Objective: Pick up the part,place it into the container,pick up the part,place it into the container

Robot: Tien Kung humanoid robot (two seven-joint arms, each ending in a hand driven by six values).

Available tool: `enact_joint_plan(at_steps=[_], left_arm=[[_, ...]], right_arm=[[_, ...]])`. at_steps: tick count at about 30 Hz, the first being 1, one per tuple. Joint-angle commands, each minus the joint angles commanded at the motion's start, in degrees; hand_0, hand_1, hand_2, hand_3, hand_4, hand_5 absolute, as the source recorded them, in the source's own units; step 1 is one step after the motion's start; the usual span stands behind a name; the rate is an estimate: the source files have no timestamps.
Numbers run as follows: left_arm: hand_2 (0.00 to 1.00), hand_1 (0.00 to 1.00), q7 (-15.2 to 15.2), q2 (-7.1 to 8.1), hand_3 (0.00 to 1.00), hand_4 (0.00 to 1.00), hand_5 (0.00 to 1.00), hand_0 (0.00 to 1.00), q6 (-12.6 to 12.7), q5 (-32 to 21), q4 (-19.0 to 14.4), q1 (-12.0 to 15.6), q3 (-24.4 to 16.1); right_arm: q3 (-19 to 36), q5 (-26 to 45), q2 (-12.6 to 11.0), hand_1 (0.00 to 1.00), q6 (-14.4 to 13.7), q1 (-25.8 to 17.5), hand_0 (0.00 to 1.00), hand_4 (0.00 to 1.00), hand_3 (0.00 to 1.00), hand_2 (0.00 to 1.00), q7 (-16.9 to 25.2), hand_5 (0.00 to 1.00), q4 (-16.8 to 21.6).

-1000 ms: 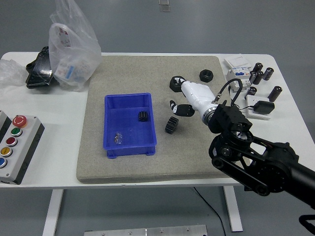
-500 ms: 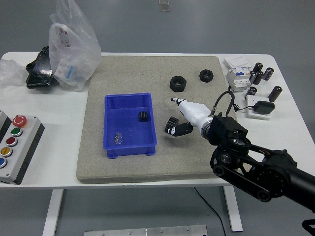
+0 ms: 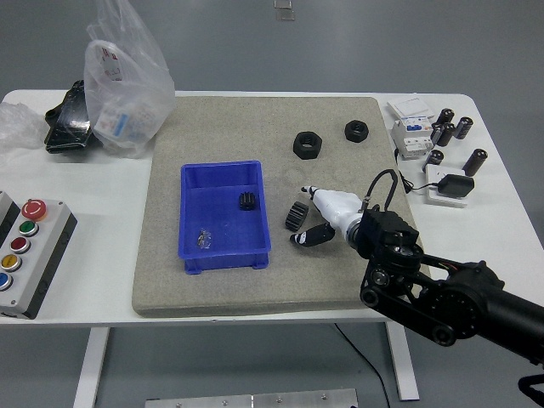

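Observation:
A small black gear (image 3: 294, 215) lies on the grey mat (image 3: 212, 127), just right of the blue container (image 3: 194, 223). The container holds another black gear (image 3: 246, 201) and a small metal piece (image 3: 203, 239). My right hand (image 3: 304, 214), white with black fingertips, comes in from the lower right and sits right beside the loose gear. Its fingers are spread, one above the gear and one below it, and they hold nothing. My left hand is out of view.
Two black nuts (image 3: 307, 144) (image 3: 356, 130) lie on the far part of the mat. Cylinders and white electrical parts (image 3: 442, 140) crowd the right of the table. A button box (image 3: 25, 242) stands at the left, a plastic bag (image 3: 123, 81) at the back left.
My right hand has drawn back from the far nut toward the near side and lowered beside the loose gear. The gear has shifted only slightly.

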Motion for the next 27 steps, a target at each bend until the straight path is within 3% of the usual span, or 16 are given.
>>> enact_joint_plan(at_steps=[3, 4, 9, 10, 27], left_arm=[[0.589, 0.638, -0.1, -0.01, 0.623, 0.707, 0.288, 0.637, 0.0, -0.1, 0.0, 0.0, 0.1], [0.589, 0.639, -0.1, -0.02, 0.623, 0.706, 0.288, 0.637, 0.0, -0.2, 0.0, 0.0, 0.1], [0.589, 0.639, -0.1, -0.03, 0.623, 0.706, 0.288, 0.637, 0.0, -0.2, 0.0, 0.1, 0.1], [0.589, 0.638, -0.1, -0.02, 0.623, 0.706, 0.288, 0.637, 0.0, -0.2, 0.0, 0.1, 0.1], [0.589, 0.639, -0.1, 0.02, 0.624, 0.706, 0.288, 0.637, 0.0, -0.3, 0.0, -0.1, 0.2]], right_arm=[[-0.5, 0.4, 0.0, 0.58, -1.4, 0.0, 0.303, 0.726, 0.717, 0.619, 0.0, 0.286, -0.5], [-0.6, 0.5, 0.0, 0.522, -1.8, 0.0, 0.275, 0.631, 0.664, 0.541, 0.0, 0.183, -0.6], [-0.9, 0.8, -0.4, 0.522, -4.4, 0.0, 0.275, 0.631, 0.664, 0.541, 0.5, 0.183, -1.2], [-0.9, 0.7, -0.4, 0.505, -5.1, 0.0, 0.266, 0.694, 0.647, 0.518, 0.8, 0.046, -1.2], [0.1, 0.8, -0.1, 0.509, -10.7, 1.5, 0.265, 0.661, 0.64, 0.515, 3.6, 0.023, -2.2]])
